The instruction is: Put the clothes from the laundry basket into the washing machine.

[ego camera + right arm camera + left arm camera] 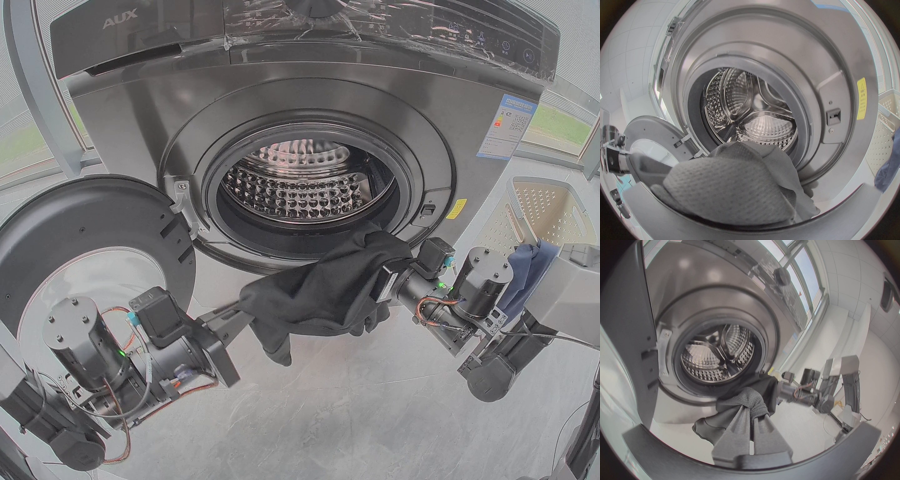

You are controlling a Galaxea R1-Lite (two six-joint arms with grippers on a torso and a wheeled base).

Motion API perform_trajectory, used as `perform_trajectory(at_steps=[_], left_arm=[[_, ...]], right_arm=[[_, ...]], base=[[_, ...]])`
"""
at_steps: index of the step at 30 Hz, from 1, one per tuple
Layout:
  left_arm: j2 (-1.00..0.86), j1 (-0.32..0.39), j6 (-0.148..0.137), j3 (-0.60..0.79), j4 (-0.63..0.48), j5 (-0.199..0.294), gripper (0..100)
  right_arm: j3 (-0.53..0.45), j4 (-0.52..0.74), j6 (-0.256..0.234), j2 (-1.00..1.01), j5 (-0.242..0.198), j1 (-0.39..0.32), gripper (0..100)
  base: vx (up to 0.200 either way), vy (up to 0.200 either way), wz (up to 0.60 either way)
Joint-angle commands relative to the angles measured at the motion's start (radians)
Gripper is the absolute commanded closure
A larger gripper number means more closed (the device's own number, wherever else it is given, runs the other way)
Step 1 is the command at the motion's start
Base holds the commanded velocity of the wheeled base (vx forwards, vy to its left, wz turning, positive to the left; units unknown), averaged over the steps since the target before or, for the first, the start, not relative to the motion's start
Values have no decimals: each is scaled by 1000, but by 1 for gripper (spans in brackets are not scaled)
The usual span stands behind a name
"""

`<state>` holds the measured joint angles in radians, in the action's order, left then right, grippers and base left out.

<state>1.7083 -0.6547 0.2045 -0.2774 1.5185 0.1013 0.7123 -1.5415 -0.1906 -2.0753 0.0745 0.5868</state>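
Black garment [319, 287] hangs strung btwn both tools, long axis running sideways, just below the washing machine's drum opening [306, 187]. Left tool [751, 415] is clenched on its end. Right tool [387, 278] is buried in cloth, can't tell its grip, but imo it's nearer the opening.

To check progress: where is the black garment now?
In the head view the black garment hangs centrally, just below the washing machine's open drum, between the left gripper and the right arm.
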Motion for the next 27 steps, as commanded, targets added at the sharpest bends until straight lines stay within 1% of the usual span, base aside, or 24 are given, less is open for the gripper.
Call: perform_trajectory(at_steps=[1, 6, 7, 12, 19, 27], left_arm=[[71, -39, 0, 32, 5, 0, 100], [100, -57, -2, 23, 6, 0, 100], [105, -60, -2, 21, 6, 0, 0], [113, -65, -2, 32, 8, 2, 0], [113, -105, -2, 64, 6, 0, 0], [119, -120, -4, 107, 6, 0, 0]], right_arm=[[-25, 0, 2, 58, 1, 21, 100], [-60, 0, 8, 90, 2, 48, 100], [-65, 0, 10, 100, 2, 54, 100], [-68, 0, 16, 113, 2, 68, 100], [-70, 0, 17, 115, 2, 84, 100], [-68, 0, 17, 121, 2, 93, 100]], base=[[0, 0, 0], [0, 0, 0], [0, 0, 0], [0, 0, 0], [0, 0, 0], [0, 0, 0]])
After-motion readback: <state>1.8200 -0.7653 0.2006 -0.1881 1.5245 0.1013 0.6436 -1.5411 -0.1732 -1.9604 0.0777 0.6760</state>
